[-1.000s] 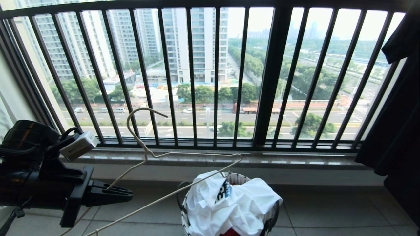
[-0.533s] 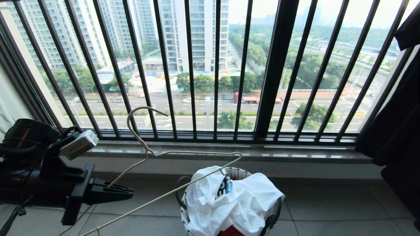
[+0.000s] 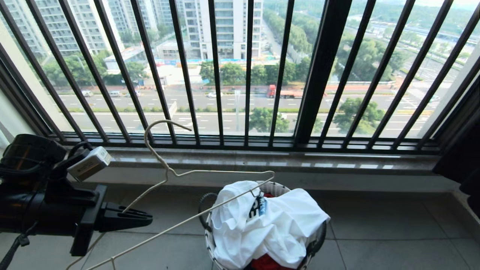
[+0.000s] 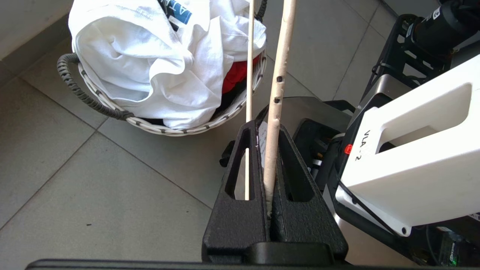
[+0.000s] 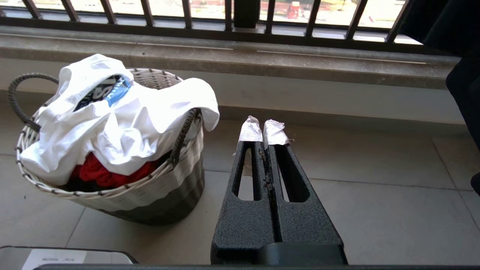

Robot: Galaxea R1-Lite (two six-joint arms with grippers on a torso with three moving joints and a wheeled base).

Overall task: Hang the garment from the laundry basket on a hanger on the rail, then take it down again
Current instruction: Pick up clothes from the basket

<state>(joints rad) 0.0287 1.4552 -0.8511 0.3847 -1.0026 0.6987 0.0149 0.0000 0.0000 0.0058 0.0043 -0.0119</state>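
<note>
**Left gripper holds the wire hanger beside the laundry basket**

The laundry basket [image 3: 317,240] stands on the tiled floor [image 3: 375,232] just in front of the stone sill [image 3: 337,161] under the black window railing [image 3: 318,71]. The garment [image 3: 270,228], a white T-shirt with its dark blue logo showing among the folds, lies crumpled on top of the basket and spills over the rim. A red garment [image 3: 264,262] shows under it inside the basket.

To the left of the basket, the left gripper [image 3: 146,217] is clamped tight on the hanger [image 3: 195,173], gripping one of its thin wire arms about midway along. The hanger is held tilted: its long hook rises in front of the railing, and its far notched end reaches over the top of the basket, close above the T-shirt; whether it touches the cloth cannot be told.

The right gripper [image 5: 262,131] hangs low to the right of the basket, above the floor, its tape-wrapped fingertips pressed together with nothing between them.
</note>
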